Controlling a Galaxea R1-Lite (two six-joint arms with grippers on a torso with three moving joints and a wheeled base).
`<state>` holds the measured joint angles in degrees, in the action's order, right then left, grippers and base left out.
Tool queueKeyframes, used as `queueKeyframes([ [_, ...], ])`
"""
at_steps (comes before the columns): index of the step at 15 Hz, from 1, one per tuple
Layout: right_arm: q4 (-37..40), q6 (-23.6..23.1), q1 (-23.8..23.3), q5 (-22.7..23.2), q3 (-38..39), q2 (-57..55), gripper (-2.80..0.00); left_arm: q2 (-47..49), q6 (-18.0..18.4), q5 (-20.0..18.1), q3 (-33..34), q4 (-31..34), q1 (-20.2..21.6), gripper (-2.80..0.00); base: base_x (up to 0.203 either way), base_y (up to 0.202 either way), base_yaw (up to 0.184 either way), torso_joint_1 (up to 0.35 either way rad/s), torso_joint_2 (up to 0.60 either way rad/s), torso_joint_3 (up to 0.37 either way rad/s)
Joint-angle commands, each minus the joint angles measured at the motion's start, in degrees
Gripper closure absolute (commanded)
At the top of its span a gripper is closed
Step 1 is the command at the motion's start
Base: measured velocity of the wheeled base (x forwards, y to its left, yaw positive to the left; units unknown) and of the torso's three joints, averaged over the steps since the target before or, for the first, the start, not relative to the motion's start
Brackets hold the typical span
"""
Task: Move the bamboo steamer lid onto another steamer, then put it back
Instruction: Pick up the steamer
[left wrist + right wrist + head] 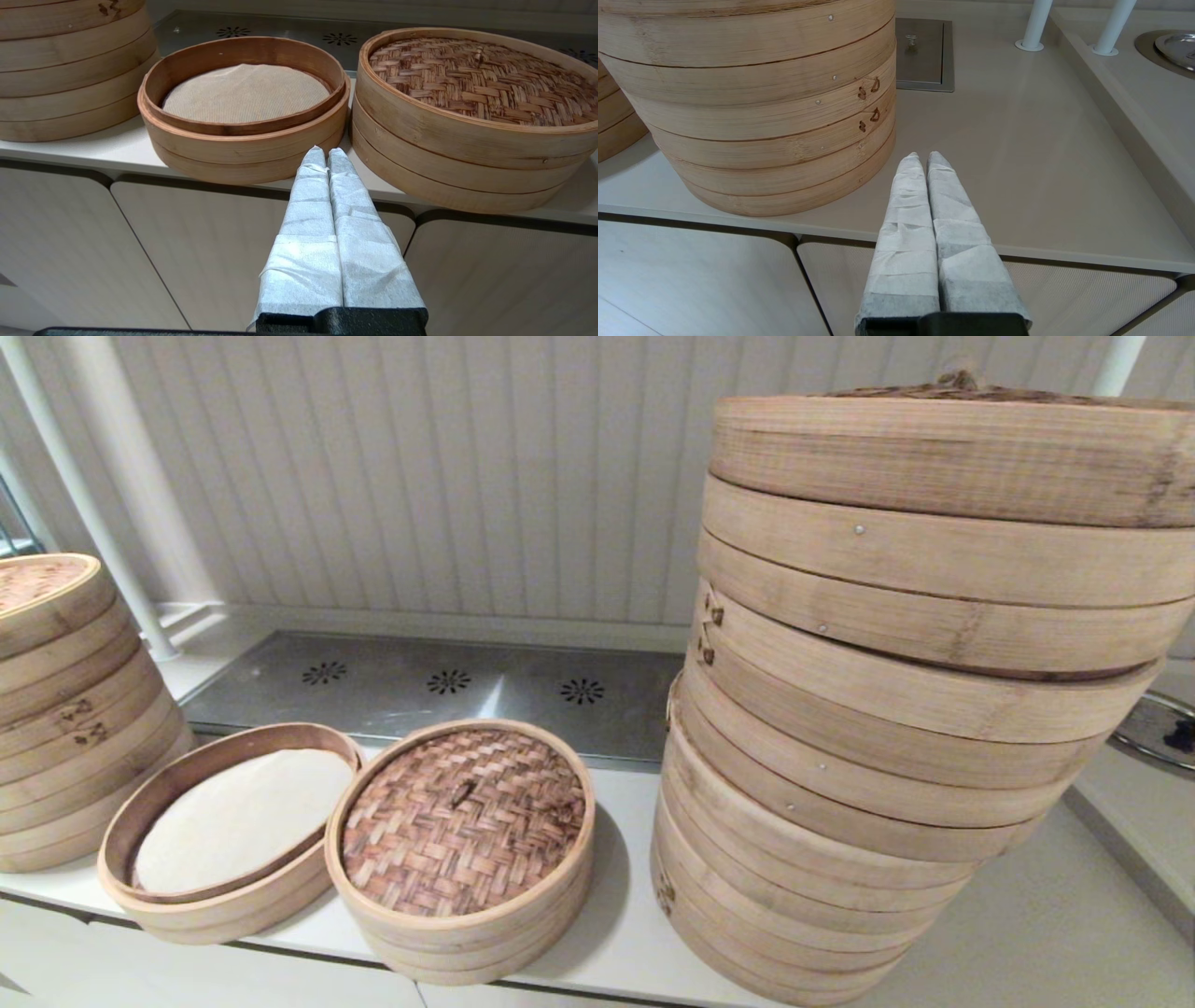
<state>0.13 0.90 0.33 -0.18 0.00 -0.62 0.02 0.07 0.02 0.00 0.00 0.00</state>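
The bamboo steamer lid (464,819) (481,77), reddish-brown woven top with a tiny centre loop, sits closed on a small basket (467,947) near the counter's front edge. Touching it on its left stands another steamer (229,907) (243,149), open, with a pale liner sheet inside. My left gripper (326,151) hovers in front of the counter edge, below the gap between these two baskets, shut and empty. My right gripper (923,156) is shut and empty in front of the counter, right of the huge stack. Neither gripper shows in the head view.
A huge stack of baskets (896,709) (752,107) with a knotted lid towers right of the small lid. A medium stack (65,709) (70,70) stands at far left. A steel vent plate (448,686) lies behind; white posts (1034,23) at the back right.
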Motion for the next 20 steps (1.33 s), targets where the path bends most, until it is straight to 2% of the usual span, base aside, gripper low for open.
queueKeyframes([
  [1, -0.05, -0.02, 0.02, 0.01, 0.00, -0.08, 0.00, -0.02, 0.01, -0.02, 0.18, 0.00, 0.00, 0.00, 0.000, 0.000, 0.000, 0.000, 0.00, 0.000],
  [8, -0.01, -0.02, 0.02, 0.01, 0.00, -0.08, 0.00, -0.07, 1.45, -0.11, -1.33, 2.10, 0.06, 0.00, 0.000, 0.000, 0.000, 0.000, 0.00, 0.000],
  [10, 0.04, -0.02, 0.02, 0.01, 0.00, -0.08, 0.00, 2.02, 1.16, -0.82, -7.55, 5.00, 0.02, 0.00, 0.000, 0.000, 0.000, 0.000, 0.00, 0.000],
  [13, 0.04, 0.06, 0.02, 0.09, 0.00, -0.08, 0.00, 12.70, 0.29, -2.17, -17.33, 8.05, 0.01, 0.00, 0.000, 0.000, 0.000, 0.000, 0.00, 0.000],
  [18, 0.04, 0.06, 0.02, 0.09, 0.00, -0.08, 0.00, 38.33, -4.39, -8.32, -39.41, 11.21, 0.00, 0.00, 0.000, 0.000, 0.000, 0.000, 0.00, 0.000],
  [20, -0.01, 0.04, 0.02, 0.09, 0.00, -0.03, 0.00, 49.40, -5.67, -10.98, -48.94, 16.95, -0.16, 0.00, 0.000, 0.000, 0.000, 0.000, 0.00, 0.000],
])
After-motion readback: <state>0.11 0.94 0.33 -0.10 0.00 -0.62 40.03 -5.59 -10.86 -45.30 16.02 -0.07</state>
